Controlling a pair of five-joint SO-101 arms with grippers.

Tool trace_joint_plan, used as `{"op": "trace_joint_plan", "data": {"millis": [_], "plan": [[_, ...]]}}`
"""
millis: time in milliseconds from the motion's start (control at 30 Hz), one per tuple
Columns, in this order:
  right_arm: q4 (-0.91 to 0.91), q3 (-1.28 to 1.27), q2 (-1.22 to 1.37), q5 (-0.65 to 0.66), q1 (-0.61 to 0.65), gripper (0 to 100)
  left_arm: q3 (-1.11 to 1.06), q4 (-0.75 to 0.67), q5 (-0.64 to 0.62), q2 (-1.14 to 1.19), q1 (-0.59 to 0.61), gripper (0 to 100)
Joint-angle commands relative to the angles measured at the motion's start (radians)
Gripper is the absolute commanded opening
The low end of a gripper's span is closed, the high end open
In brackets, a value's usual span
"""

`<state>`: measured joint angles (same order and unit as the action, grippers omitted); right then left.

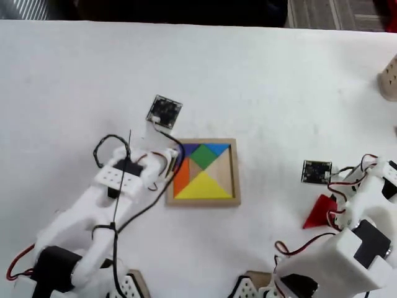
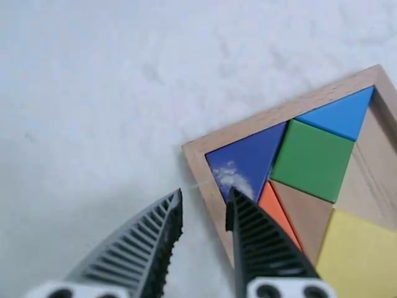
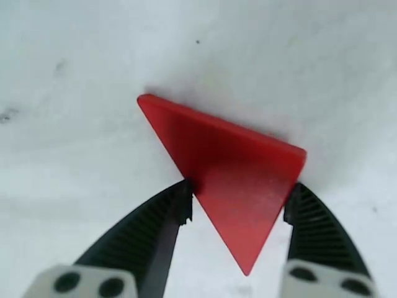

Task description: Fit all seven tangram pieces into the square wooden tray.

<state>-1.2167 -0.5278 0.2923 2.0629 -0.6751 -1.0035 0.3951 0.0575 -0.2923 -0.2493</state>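
Note:
The square wooden tray (image 1: 234,171) lies mid-table holding a dark blue triangle (image 2: 245,158), a blue triangle (image 2: 338,115), a green square (image 2: 313,158), an orange piece (image 2: 276,208), a yellow triangle (image 2: 360,257) and a pale wooden piece (image 2: 307,214). My left gripper (image 2: 203,208) is open and straddles the tray's wall (image 2: 208,180) near a corner, one finger inside over the dark blue and orange pieces, the other outside. To the right, a red triangle (image 3: 229,167) sits on the white table, and my right gripper (image 3: 237,200) is shut on its two slanted edges. From above, the red triangle (image 1: 318,212) pokes out beside the right arm.
Two small black circuit boards are mounted on the arms, one (image 1: 164,112) on each. Loose cables (image 1: 108,146) trail around both arms. A pale wooden object (image 1: 389,77) stands at the far right edge.

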Motion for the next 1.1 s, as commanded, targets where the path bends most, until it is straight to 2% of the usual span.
{"op": "trace_joint_plan", "data": {"millis": [0, 233, 333, 433, 567, 733, 833, 1000, 1067], "plan": [[0.018, -0.081, 0.022, -0.008, 0.041, 23.0, 0.012, -0.023, 0.009, -0.048, -0.001, 13], [0.024, -0.083, 0.021, -0.006, 0.012, 23.0, 0.012, -0.023, 0.009, -0.048, -0.001, 13], [0.088, -0.11, -0.027, -0.006, -0.035, 23.0, 0.012, -0.023, 0.009, -0.048, -0.001, 13], [0.182, -0.204, -0.117, 0.038, -0.084, 23.0, 0.012, -0.023, 0.009, -0.048, -0.002, 13], [0.271, -0.407, -0.283, 0.054, -0.088, 23.0, 0.012, -0.023, 0.009, -0.048, -0.002, 13], [0.421, -0.601, -0.473, -0.118, -0.01, 22.6, 0.014, -0.023, 0.009, -0.048, -0.002, 13], [0.467, -0.628, -0.504, -0.17, 0.015, 21.3, 0.014, -0.023, 0.009, -0.048, -0.002, 13], [0.472, -0.623, -0.515, -0.23, 0.058, 0.5, 0.012, -0.023, 0.009, -0.048, -0.002, 13], [0.469, -0.597, -0.515, -0.265, 0.047, 4.2, 0.012, -0.023, 0.009, -0.048, -0.002, 13]]}}
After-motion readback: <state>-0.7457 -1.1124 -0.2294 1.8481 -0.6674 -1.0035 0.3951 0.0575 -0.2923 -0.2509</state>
